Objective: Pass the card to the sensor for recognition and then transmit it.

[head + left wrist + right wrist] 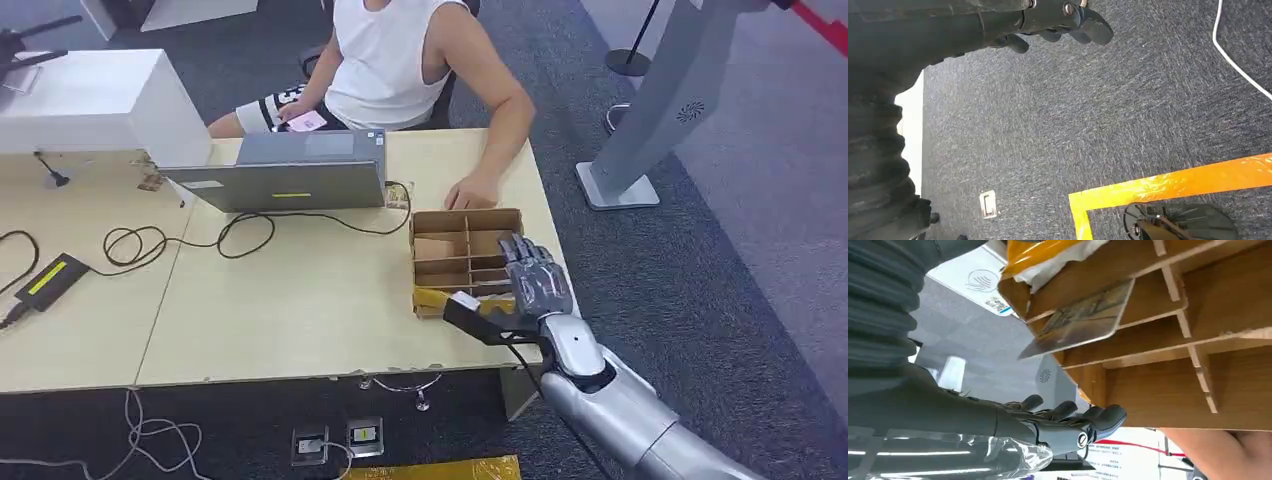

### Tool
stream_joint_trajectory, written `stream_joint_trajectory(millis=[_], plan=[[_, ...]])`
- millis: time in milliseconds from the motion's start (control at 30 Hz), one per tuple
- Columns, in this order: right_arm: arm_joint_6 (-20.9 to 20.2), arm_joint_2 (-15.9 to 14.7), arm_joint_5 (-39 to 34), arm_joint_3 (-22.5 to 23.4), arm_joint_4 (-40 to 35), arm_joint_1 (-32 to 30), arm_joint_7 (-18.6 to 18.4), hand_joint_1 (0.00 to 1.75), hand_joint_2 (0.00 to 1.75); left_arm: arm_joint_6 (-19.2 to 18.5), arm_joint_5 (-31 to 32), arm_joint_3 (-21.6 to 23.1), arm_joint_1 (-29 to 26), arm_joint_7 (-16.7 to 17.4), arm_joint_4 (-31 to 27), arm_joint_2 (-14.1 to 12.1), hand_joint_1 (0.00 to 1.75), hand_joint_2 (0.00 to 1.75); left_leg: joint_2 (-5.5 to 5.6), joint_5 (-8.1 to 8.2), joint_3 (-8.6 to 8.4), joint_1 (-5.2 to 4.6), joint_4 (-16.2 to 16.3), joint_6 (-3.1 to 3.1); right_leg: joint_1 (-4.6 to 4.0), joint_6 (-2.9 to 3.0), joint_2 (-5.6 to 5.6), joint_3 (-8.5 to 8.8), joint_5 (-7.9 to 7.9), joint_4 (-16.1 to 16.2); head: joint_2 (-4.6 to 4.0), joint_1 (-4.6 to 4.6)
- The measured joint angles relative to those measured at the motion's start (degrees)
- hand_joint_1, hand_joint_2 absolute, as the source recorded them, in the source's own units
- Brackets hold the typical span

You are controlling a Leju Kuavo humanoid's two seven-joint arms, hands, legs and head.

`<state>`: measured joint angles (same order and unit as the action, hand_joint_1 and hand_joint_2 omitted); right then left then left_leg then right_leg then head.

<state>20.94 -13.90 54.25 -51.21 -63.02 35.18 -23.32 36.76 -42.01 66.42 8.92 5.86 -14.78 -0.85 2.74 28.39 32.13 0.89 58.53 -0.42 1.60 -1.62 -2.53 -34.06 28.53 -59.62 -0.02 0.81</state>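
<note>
A card (1083, 320) with a printed face stands tilted in a slot of the wooden divided box (1168, 365), its edge sticking out past the rim. My right hand (1068, 422) is stretched out just beside the box, fingers apart, holding nothing and clear of the card. In the head view the right hand (535, 280) hovers over the near right corner of the box (450, 245). My left hand (1058, 20) hangs over the carpet with loosely bent fingers and nothing in it.
A person sits behind the table with a hand (470, 190) resting just beyond the box. A grey laptop (290, 170) with looping cables lies mid-table. A black box with a yellow label (45, 280) sits far left. Orange floor tape (1168, 182) marks the carpet.
</note>
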Motion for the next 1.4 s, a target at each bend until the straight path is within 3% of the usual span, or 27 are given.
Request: stream_joint_trajectory(millis=[667,700,1000,1033,1067,1400], plan=[[1.71,3.56,-0.87,-0.52,3.17,0.92,2.08,0.0,1.75,0.04,-0.18,-0.02,-0.19,0.0,0.0,0.0,0.0,1.75,0.0,0.0,0.0,0.0,0.0,0.0,0.0,0.0,0.0,0.0,0.0,0.0,0.02,0.0],[1.73,3.59,-0.92,-0.55,3.26,0.92,2.1,0.0,1.75,0.04,-0.18,-0.02,-0.2,0.0,0.0,0.0,0.0,0.0,0.0,0.0,0.0,0.0,0.0,0.0,0.0,0.0,0.0,0.0,0.0,0.0,0.02,0.0],[2.97,4.07,-1.49,-0.61,3.94,0.92,3.11,0.0,1.75,0.48,-0.33,-0.02,-0.31,0.0,0.04,0.0,0.0,0.0,0.0,0.0,0.0,0.0,0.0,0.0,0.0,0.0,0.0,0.0,0.0,0.0,0.02,0.0],[3.1,4.09,-1.51,-0.68,3.94,0.92,3.17,1.64,1.75,0.5,-0.33,-0.02,-0.32,0.0,0.04,0.0,0.0,0.0,0.0,0.0,0.0,0.0,0.0,0.0,0.0,0.0,0.0,0.0,0.0,0.0,0.02,0.0],[3.15,4.11,-1.53,-0.77,3.94,0.92,3.19,1.75,1.75,0.5,-0.33,-0.02,-0.34,0.0,0.04,0.02,0.0,0.0,0.0,0.0,0.0,0.0,0.0,0.0,0.0,0.0,0.0,0.0,0.0,0.0,0.02,0.0],[3.17,4.04,-2.49,-1.4,3.94,0.77,2.06,1.75,1.75,0.35,-0.33,-0.02,-0.54,0.0,0.04,0.04,0.0,0.0,-0.02,0.0,-0.02,0.0,0.0,0.0,0.0,0.0,-0.01,-0.01,0.0,0.0,0.02,0.0]])
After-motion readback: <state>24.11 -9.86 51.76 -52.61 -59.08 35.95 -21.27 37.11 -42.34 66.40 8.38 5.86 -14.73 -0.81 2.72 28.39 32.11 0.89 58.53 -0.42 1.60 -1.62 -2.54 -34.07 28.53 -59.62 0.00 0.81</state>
